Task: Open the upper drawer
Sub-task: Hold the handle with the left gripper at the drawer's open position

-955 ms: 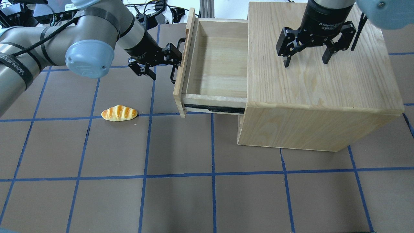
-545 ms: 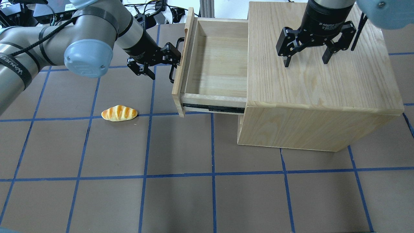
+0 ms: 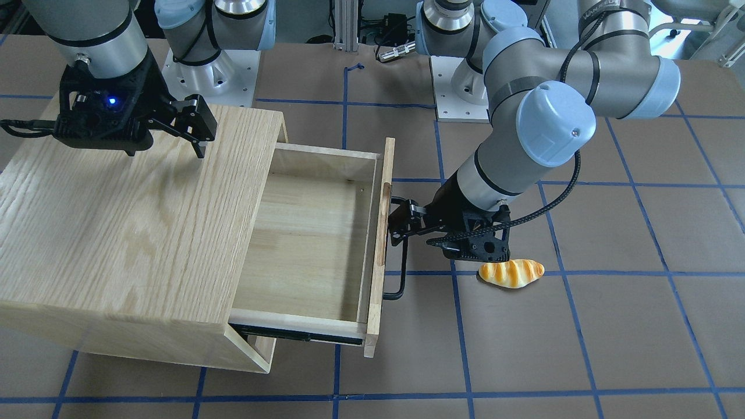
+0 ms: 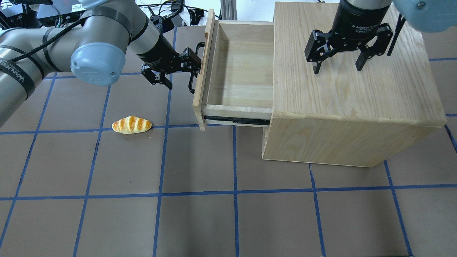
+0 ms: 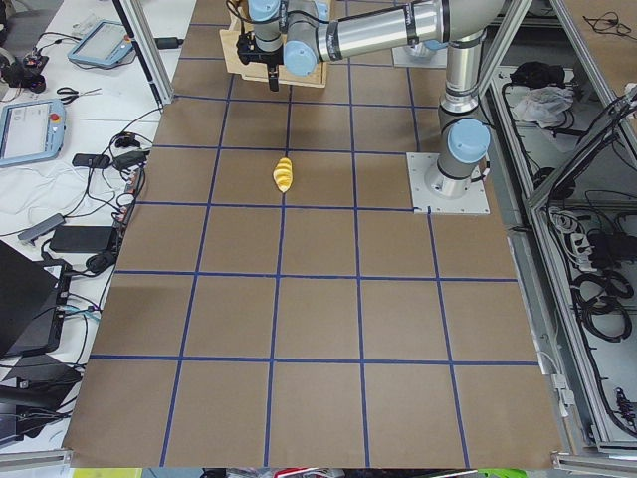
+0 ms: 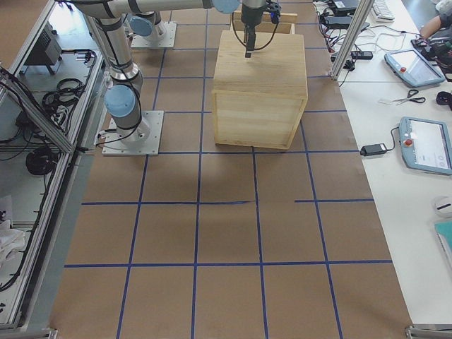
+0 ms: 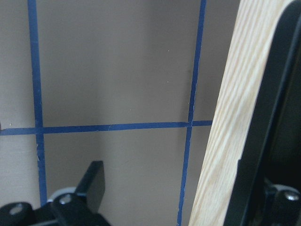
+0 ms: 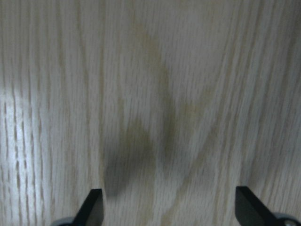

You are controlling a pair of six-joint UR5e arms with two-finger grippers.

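The upper drawer (image 4: 239, 71) is pulled far out of the oak cabinet (image 4: 350, 92), and its pale-wood box is empty. It also shows in the front view (image 3: 308, 233). Its black bar handle (image 4: 191, 84) is on the front panel. My left gripper (image 4: 180, 75) is open at that handle, with one finger close against the bar and the other out over the table. In the left wrist view the handle (image 7: 263, 122) stands by my right-hand finger (image 7: 282, 200). My right gripper (image 4: 337, 67) is open and empty, just above the cabinet top (image 8: 155, 94).
A toy bread roll (image 4: 131, 125) lies on the brown table to the left of the drawer front; it also shows in the front view (image 3: 511, 272). The cabinet fills the table's far right part. The plain lower front stays shut under the drawer.
The drawer front and my left gripper moved slightly outward, then back a little toward the cabinet. My right gripper has not moved.
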